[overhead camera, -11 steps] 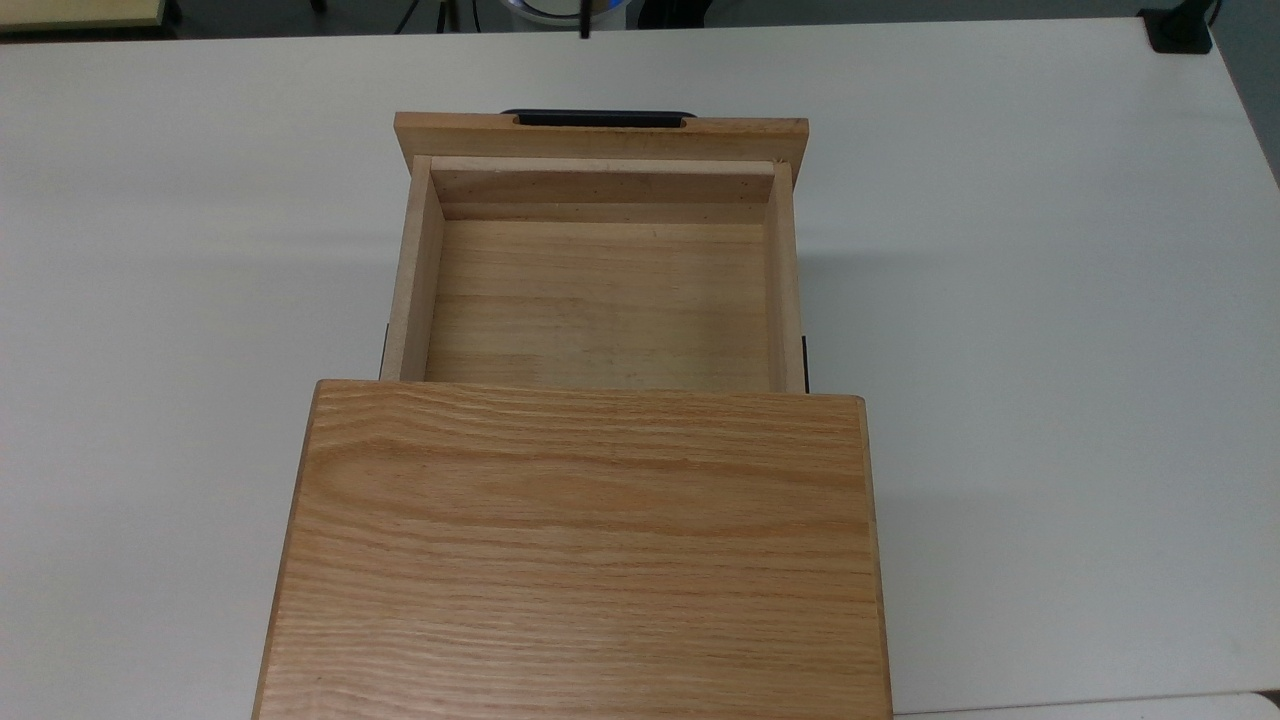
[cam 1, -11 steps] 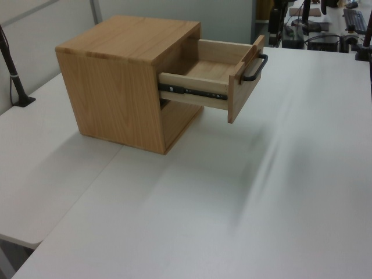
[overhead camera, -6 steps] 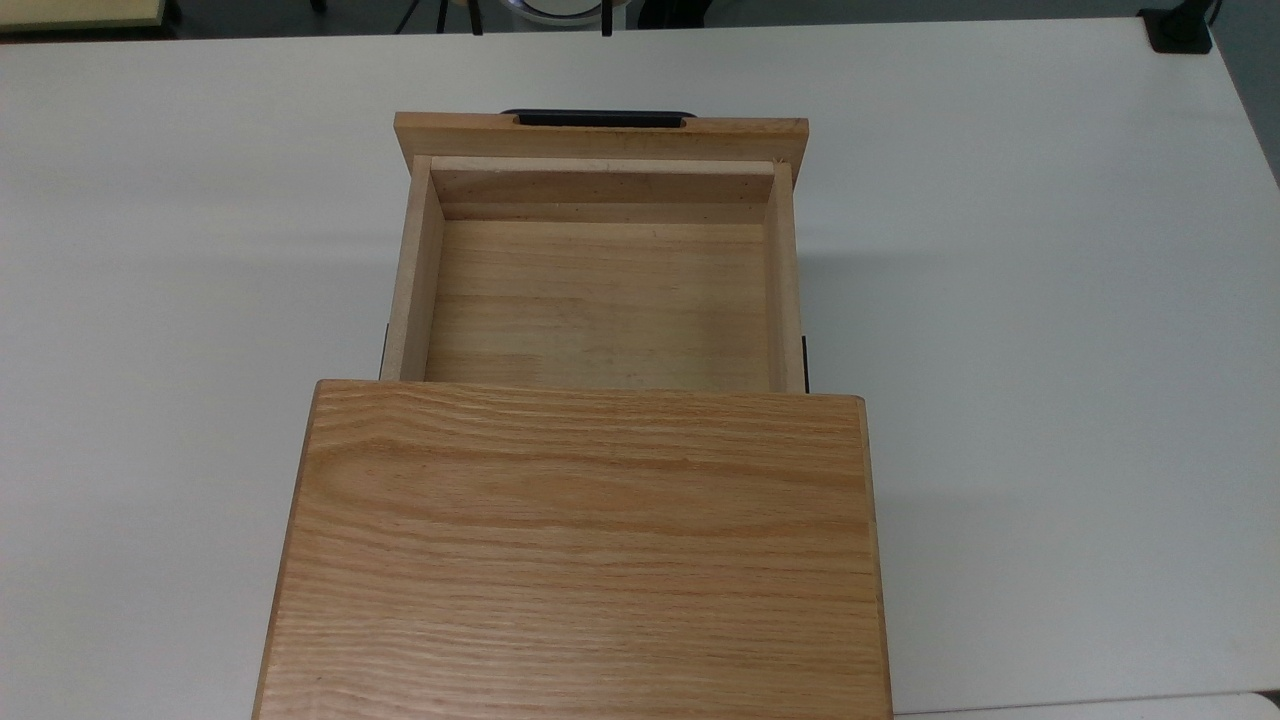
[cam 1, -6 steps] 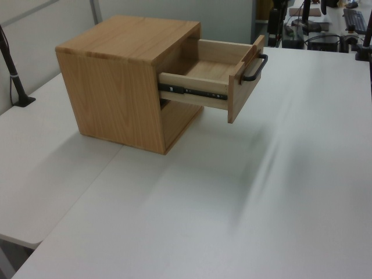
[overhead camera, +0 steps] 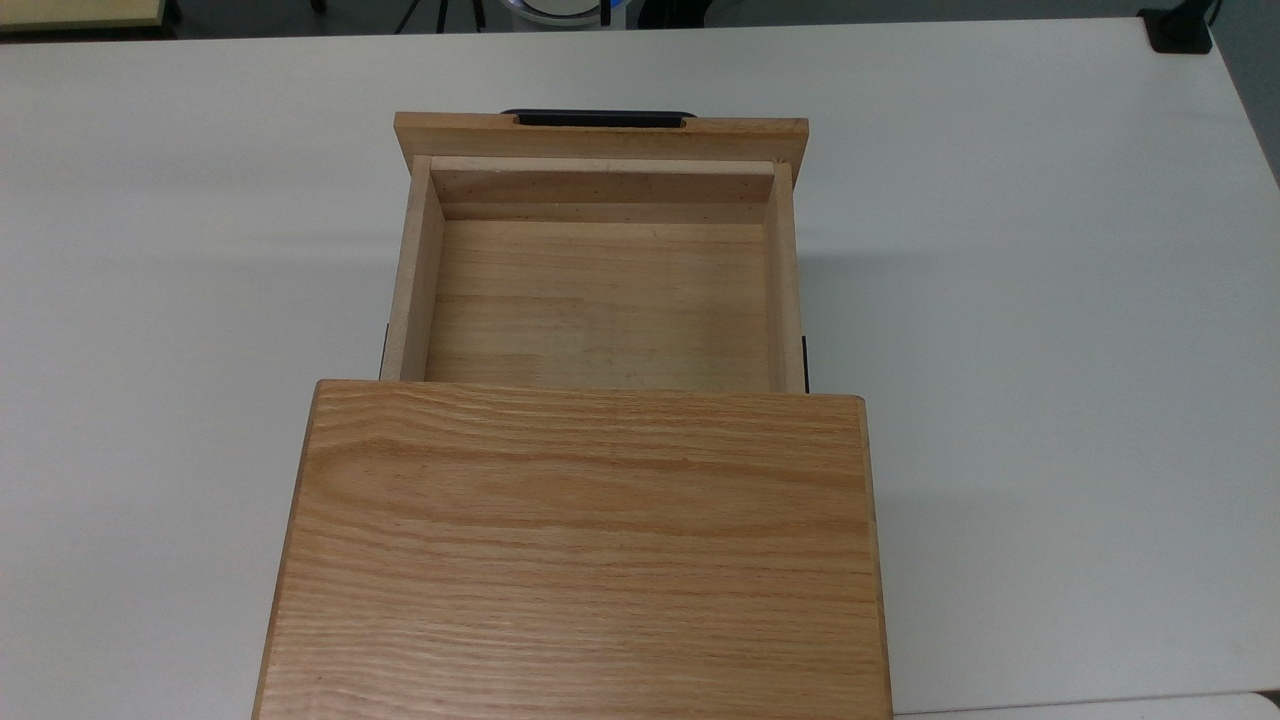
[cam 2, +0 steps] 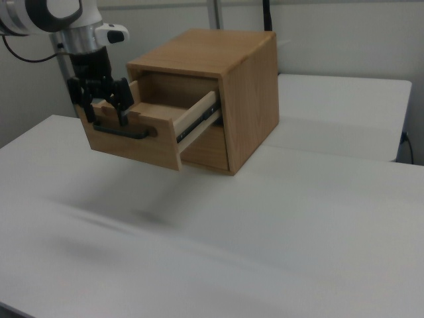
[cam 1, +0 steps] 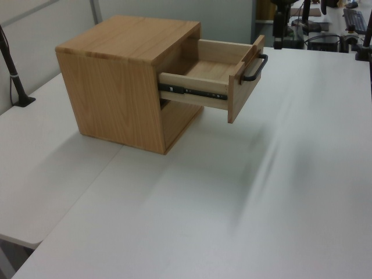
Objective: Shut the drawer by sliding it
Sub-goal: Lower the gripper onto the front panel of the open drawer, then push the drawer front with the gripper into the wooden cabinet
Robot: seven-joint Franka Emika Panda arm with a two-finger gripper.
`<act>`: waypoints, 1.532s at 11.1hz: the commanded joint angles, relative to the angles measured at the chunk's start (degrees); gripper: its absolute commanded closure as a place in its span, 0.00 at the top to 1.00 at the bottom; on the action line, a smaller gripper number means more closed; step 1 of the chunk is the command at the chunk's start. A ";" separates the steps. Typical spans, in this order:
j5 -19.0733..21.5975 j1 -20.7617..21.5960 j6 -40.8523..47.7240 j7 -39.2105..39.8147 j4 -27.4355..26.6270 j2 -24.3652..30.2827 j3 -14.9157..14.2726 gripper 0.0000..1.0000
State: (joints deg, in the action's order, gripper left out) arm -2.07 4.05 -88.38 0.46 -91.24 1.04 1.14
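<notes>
The drawer [overhead camera: 600, 270] is being left pulled far out of the oak cabinet [overhead camera: 580, 550], unmoved since a second ago; the gripper [cam 2: 101, 106] is being hung spread-fingered just by the black handle [cam 2: 122, 131]; closing the drawer isn't started.

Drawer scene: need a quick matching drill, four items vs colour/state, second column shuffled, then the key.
Column 1:
1. drawer
2. handle
3. cabinet top
4. gripper

Column 2:
A. thin black bar on the front panel
B. oak grain, broad and flat
C. pulled out, nothing inside
D. in the right view, in front of the drawer's front panel, above the bar

Pairs: 1-C, 2-A, 3-B, 4-D
</notes>
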 commanded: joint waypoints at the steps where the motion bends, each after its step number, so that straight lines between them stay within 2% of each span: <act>1: 0.31 0.43 3.65 1.13 -3.23 0.46 -0.44 0.59; 2: 0.84 0.17 3.74 -2.01 -4.64 0.46 -0.35 0.34; 3: 0.93 0.51 2.96 -7.53 -5.35 0.28 -0.35 0.20; 6: 0.84 0.87 -6.86 -14.51 -9.74 0.28 -0.09 0.09; 9: 0.84 2.09 -14.87 -17.24 -11.68 -0.51 0.00 0.06; 12: 0.76 2.01 -22.51 -20.93 -9.93 -2.79 0.00 0.06; 15: -0.56 1.83 -28.07 -24.71 -4.15 -8.22 -0.09 0.06; 17: -3.62 1.57 -28.51 -26.11 1.30 -13.67 -0.09 0.10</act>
State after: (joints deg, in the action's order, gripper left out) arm -2.84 5.48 -115.96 -22.90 -97.70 -5.49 1.40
